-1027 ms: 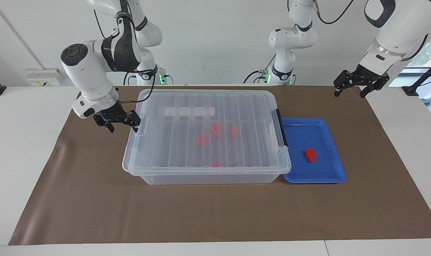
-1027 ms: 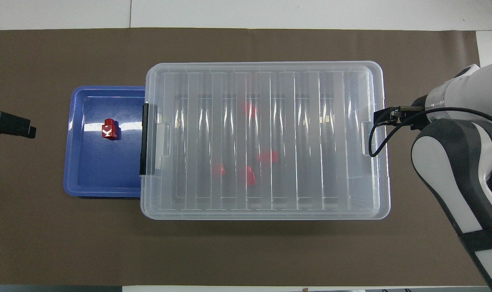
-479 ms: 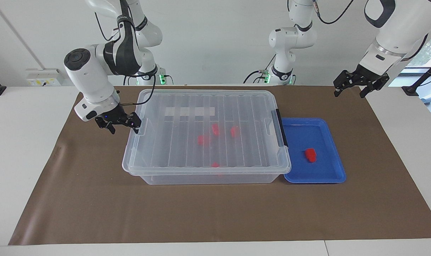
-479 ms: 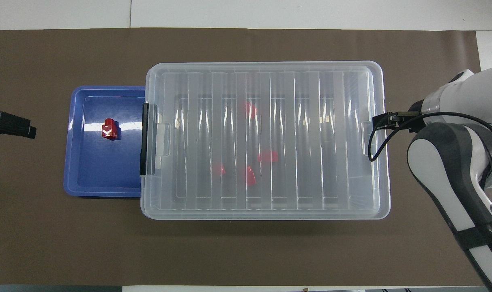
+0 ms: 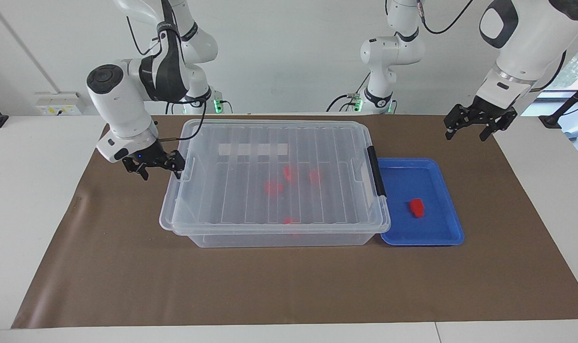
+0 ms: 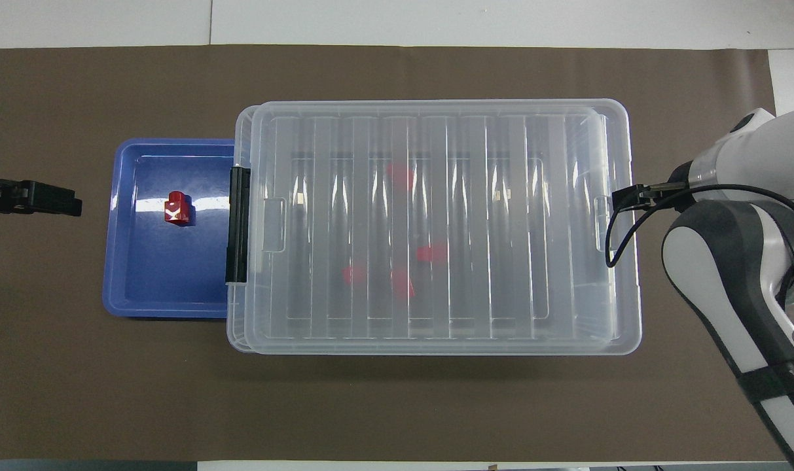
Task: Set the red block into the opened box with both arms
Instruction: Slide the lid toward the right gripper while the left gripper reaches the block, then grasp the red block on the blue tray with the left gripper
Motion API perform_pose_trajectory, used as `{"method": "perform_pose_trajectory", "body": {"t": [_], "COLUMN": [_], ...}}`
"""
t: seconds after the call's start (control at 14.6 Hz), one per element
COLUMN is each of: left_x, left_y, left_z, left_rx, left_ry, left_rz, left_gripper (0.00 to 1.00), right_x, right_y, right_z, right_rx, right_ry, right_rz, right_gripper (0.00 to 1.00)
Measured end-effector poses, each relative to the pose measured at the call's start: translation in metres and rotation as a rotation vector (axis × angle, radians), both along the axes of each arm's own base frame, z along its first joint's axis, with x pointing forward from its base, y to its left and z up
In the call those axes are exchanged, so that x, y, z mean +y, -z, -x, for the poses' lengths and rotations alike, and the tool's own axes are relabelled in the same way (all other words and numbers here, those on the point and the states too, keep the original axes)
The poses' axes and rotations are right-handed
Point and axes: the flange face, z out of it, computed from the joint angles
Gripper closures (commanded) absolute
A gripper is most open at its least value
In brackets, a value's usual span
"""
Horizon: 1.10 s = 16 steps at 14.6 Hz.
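Two robot arms at a table w/ a clear lidded bin and a blue tray.

Right gripper (image 5: 156, 164), fingers spread, sits at the lid (image 5: 269, 171) edge of the box (image 5: 279, 237) at its arm's end; lid looks slightly shifted there, likely to open the bin. Left gripper (image 5: 479, 123), fingers open & empty, hangs over the brown mat (image 5: 289, 286) near the blue tray (image 5: 448, 238), prob. ready to fetch the red block (image 5: 416, 207) lying in that tray. Other red blocks (image 5: 289, 178) lie inside bin.

red blocks in box (image 5: 273, 186): blurred through ribbed lid (image 5: 274, 171), count unclear | right gripper (image 5: 160, 164): partly hidden by cable in overhead view | left gripper (image 6: 33, 198): cut by overhead view's edge
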Motion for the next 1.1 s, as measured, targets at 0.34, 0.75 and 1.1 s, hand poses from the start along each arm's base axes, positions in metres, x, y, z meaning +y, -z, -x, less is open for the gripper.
{"method": "perform_pose_trajectory", "body": {"t": [0.34,0.75,1.1], "left_x": [-0.016,-0.039,-0.039], "left_y": [0.071,0.170,0.243], "left_z": [-0.002,-0.020,-0.031], "left_rx": [-0.053,-0.053,-0.090], "left_ry": [0.025,0.037,-0.006], "left_rz": [0.000,0.002,0.007], "left_gripper": [0.00,0.00,0.00], "right_x": [-0.032,-0.053,-0.088], "right_y": [0.000,0.001,0.000], "right_z": [0.001,0.002,0.006], "right_rx": [0.001,0.001,0.002], "right_ry": [-0.018,-0.044,-0.068], "right_rz": [0.004,0.008,0.009], "right_gripper": [0.00,0.00,0.00]}}
